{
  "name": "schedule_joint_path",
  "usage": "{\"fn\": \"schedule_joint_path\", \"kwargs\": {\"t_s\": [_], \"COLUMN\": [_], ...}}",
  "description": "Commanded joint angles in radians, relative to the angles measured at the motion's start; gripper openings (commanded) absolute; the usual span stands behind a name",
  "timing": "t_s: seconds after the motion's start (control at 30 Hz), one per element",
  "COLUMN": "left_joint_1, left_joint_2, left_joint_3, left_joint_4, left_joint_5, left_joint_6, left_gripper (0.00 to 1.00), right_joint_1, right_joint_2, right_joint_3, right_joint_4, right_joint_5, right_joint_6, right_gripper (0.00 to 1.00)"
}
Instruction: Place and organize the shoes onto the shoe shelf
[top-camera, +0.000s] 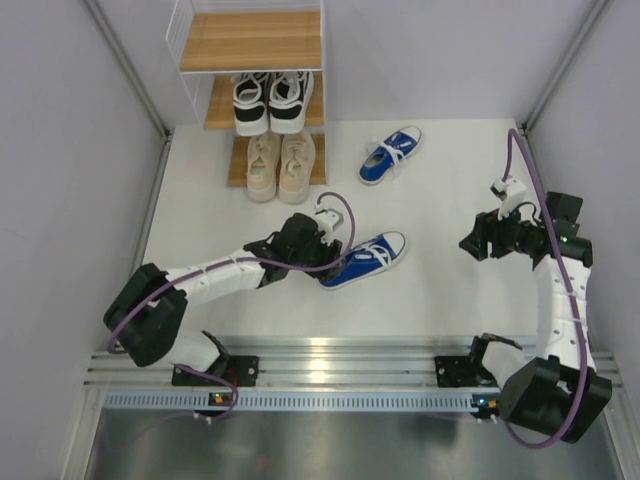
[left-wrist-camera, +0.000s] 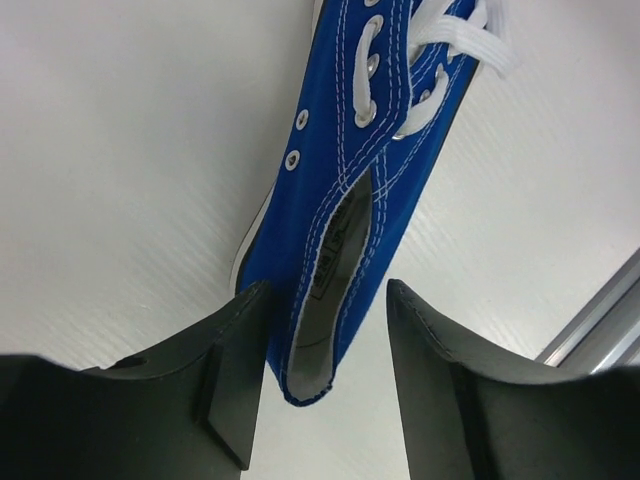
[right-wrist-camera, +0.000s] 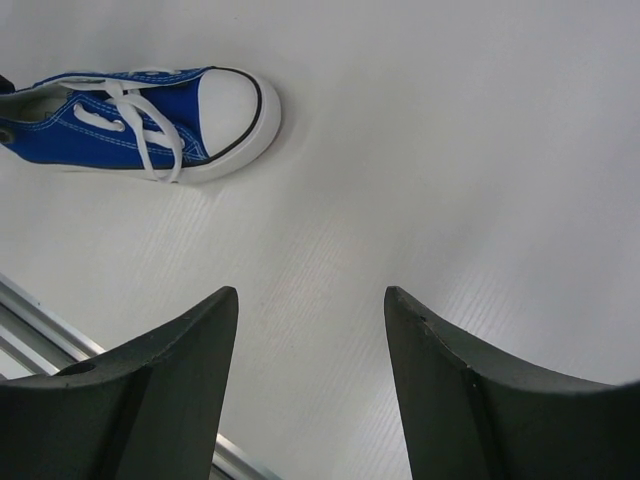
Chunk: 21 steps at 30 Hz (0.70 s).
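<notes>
One blue sneaker (left-wrist-camera: 360, 170) lies on the tabletop (top-camera: 450, 190), its heel between the fingers of the left end effector (left-wrist-camera: 327, 300), which is open with a gap on one side. The other blue sneaker (top-camera: 390, 155) sits well ahead of it, right of the shoe shelf (top-camera: 250, 40). The right end effector (right-wrist-camera: 310, 300) is open over the tabletop, with the first sneaker's toe ahead-left.

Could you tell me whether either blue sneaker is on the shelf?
No, the near blue sneaker and the far blue sneaker lie on the table.
</notes>
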Motion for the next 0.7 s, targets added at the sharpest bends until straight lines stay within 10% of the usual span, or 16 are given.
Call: {"fn": "schedule_joint_path", "kwargs": {"t_s": [0.0,0.3,0.5,0.67], "left_joint_1": [-0.003,-0.003,-0.003,-0.003], "left_joint_2": [0.028,0.110,0.133,0.059], "left_joint_3": [0.034,0.041,0.054,0.061], "left_joint_4": [-0.036,-0.036,-0.022,-0.018], "left_joint_5": [-0.021,-0.075,-0.063,-0.061], "left_joint_6": [0.097,0.120,0.086,0.031], "left_gripper": [0.54,0.44,0.03,0.00], "right_joint_1": [-0.012,-0.012,-0.012,-0.012], "right_joint_2": [-0.007,-0.015,-0.023,-0.029], "right_joint_3": [-0.003,-0.009,-0.012,0.000], "right_joint_4": [0.027,0.030,0.030,0.020], "right_joint_5": [-0.029,-0.040,-0.043,-0.042], "right_joint_6": [0.008,0.006,0.006,0.008], "right_gripper": [0.61,0.61,0.61,0.61]}}
